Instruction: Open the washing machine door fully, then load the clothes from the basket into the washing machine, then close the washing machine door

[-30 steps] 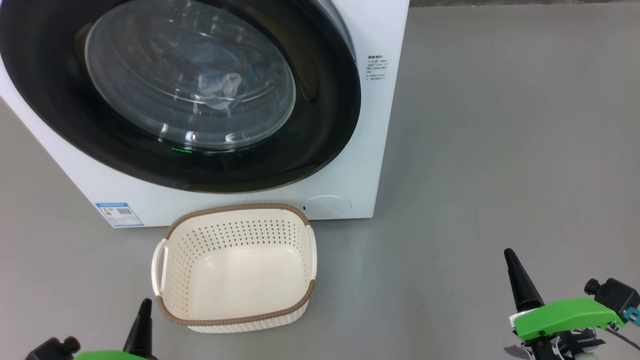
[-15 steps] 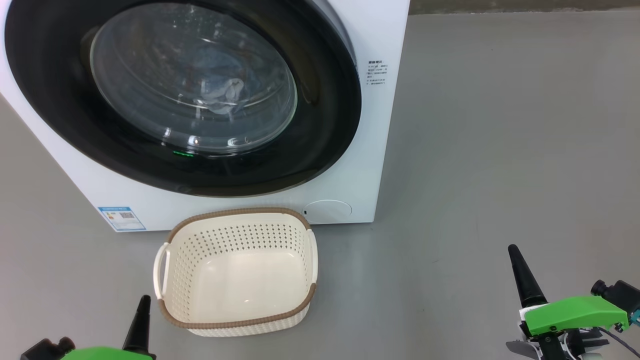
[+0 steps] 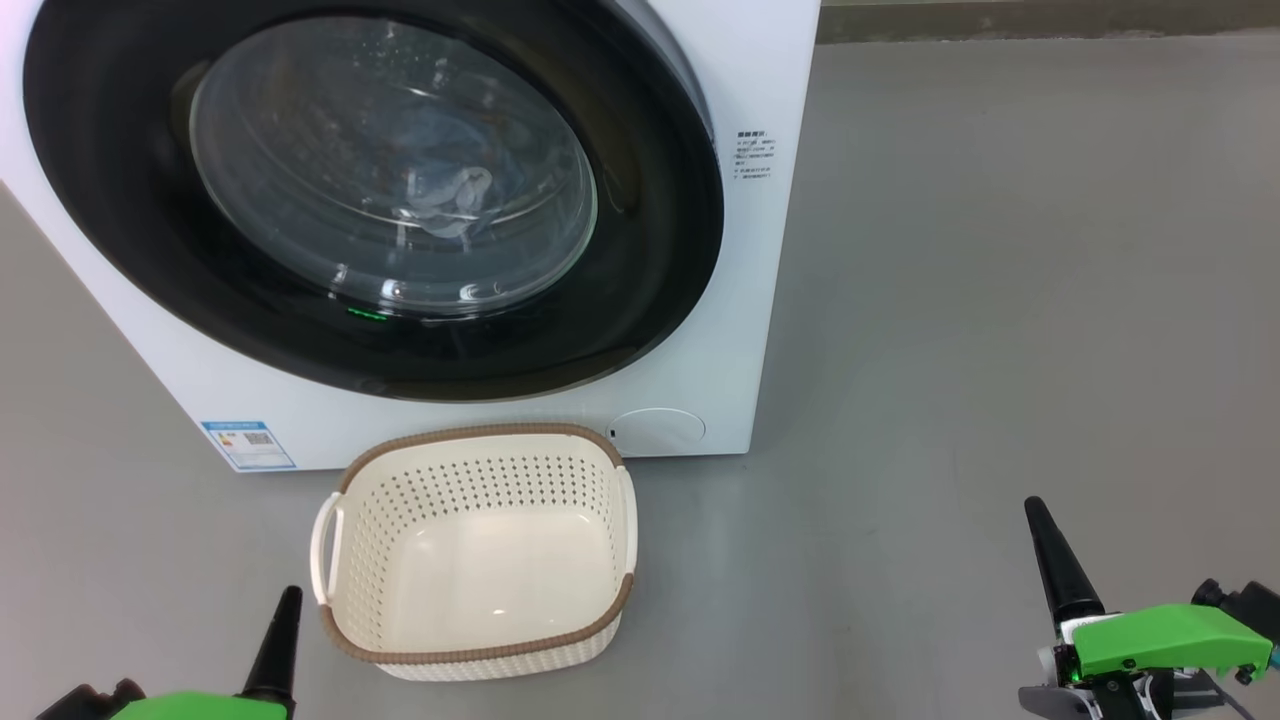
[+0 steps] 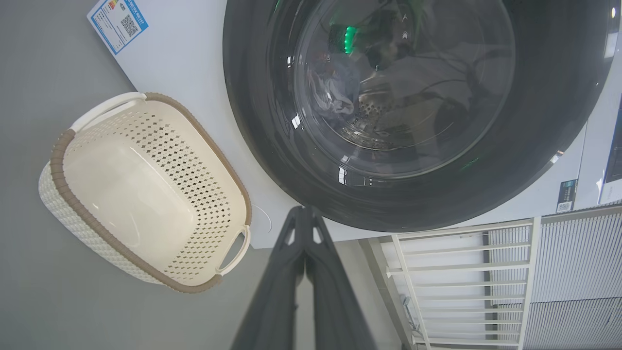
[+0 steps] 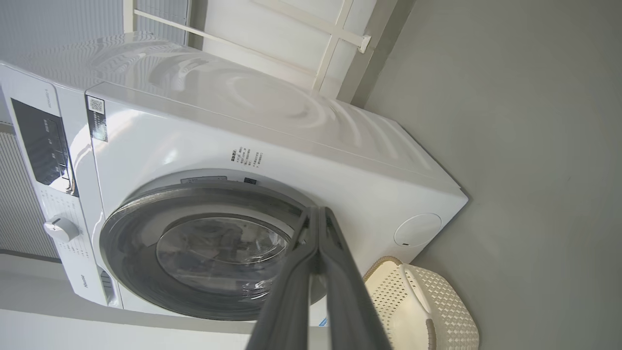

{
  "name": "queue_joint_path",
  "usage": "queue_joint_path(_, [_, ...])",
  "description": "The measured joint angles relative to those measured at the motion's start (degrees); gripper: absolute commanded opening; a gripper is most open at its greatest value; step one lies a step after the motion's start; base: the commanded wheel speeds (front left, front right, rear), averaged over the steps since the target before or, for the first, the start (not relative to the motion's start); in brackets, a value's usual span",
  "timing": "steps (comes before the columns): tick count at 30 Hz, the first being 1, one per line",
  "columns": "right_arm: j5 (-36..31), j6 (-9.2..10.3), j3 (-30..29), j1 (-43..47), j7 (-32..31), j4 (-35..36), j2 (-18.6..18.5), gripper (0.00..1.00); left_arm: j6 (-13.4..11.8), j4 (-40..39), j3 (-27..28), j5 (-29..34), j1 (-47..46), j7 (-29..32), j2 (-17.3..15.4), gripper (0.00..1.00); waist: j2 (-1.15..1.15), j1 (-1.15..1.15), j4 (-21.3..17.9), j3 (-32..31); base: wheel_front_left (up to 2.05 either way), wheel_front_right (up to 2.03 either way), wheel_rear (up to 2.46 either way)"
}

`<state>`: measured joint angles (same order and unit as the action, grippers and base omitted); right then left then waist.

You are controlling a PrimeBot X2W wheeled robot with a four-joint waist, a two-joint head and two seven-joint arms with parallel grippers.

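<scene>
The washing machine (image 3: pixel 760 300) (image 5: pixel 340 160) stands ahead with its washing machine door (image 3: pixel 640 250) (image 4: pixel 549 121) (image 5: pixel 126 253) lying flat against its front. Behind the glass, light-blue and white clothes (image 3: pixel 450 190) (image 4: pixel 335 95) lie in the drum. On the floor before the machine sits the basket (image 3: pixel 470 650) (image 4: pixel 141 170) (image 5: pixel 437 311), with nothing in it. My left gripper (image 3: pixel 289 598) (image 4: pixel 303 210) is shut, low at the left beside the basket. Well right of the basket, my right gripper (image 3: pixel 1032 505) (image 5: pixel 317 210) is shut and holds nothing.
Grey floor (image 3: pixel 1000 250) spreads to the right of the machine. A blue label sticker (image 3: pixel 247 444) and a round cover (image 3: pixel 658 428) mark the machine's lower front. White railing and ribbed wall panels (image 4: pixel 486 282) stand beside the machine.
The whole head picture has slid down a little, so the camera has moved. Both grippers sit about where they were in it. Door, basket and clothes are unchanged.
</scene>
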<state>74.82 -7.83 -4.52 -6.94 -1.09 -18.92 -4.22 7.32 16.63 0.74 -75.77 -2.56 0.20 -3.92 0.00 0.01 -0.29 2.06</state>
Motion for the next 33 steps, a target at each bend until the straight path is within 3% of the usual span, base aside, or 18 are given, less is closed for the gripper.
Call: queue_joint_path(33, [16.8,0.43,-3.2,1.3,-4.9,3.1,1.4,0.0,0.0,-0.9,2.9,-16.4,-1.1,5.3,1.2,0.0,0.0,0.0,0.3,-1.9,0.0,0.0,0.0])
